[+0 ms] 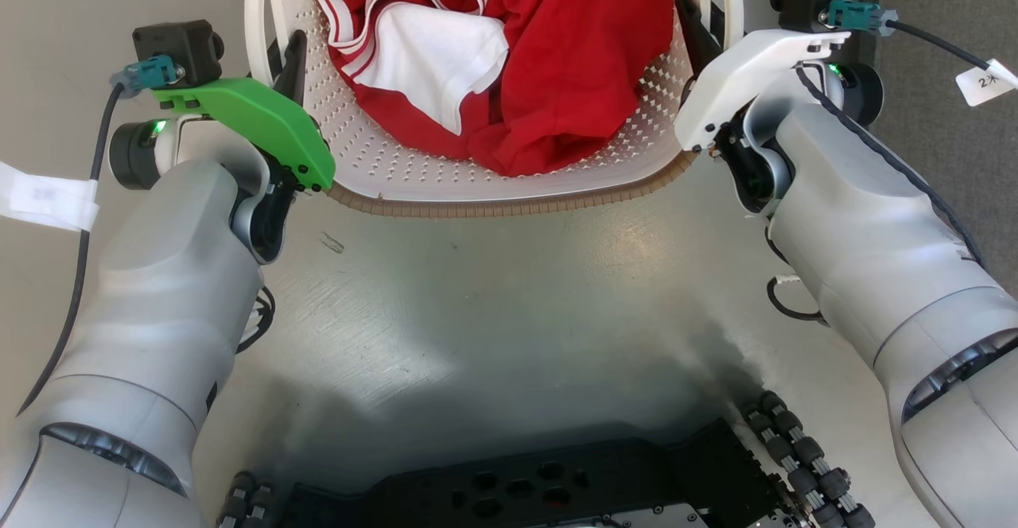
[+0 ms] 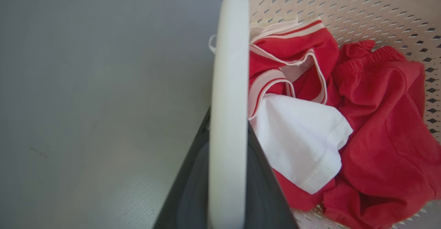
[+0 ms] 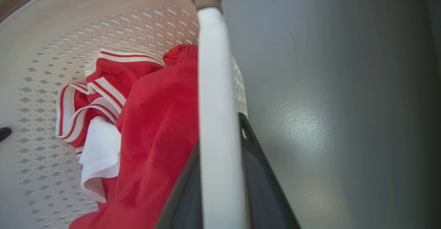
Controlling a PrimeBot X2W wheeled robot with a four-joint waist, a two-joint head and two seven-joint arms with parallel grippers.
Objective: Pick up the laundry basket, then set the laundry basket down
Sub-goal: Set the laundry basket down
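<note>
We find the laundry basket (image 1: 382,164) ahead of our base (image 1: 557,488), on or just above the floor (image 1: 509,289); we cannot tell which. Left jaws and right jaws each clamp a white handle (image 2: 229,84) at its short sides. Uneven lifting would tip it and spill the clothes (image 1: 573,75). Open floor lies either side of the basket.

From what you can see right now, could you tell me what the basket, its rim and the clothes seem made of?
The basket looks like matt cream moulded plastic: even rows of punched diamond holes. Its rim seems brown plastic with a woven look, possibly real weave: regular ribbing. The clothes look like soft red and white fabric: creases and folds.
</note>
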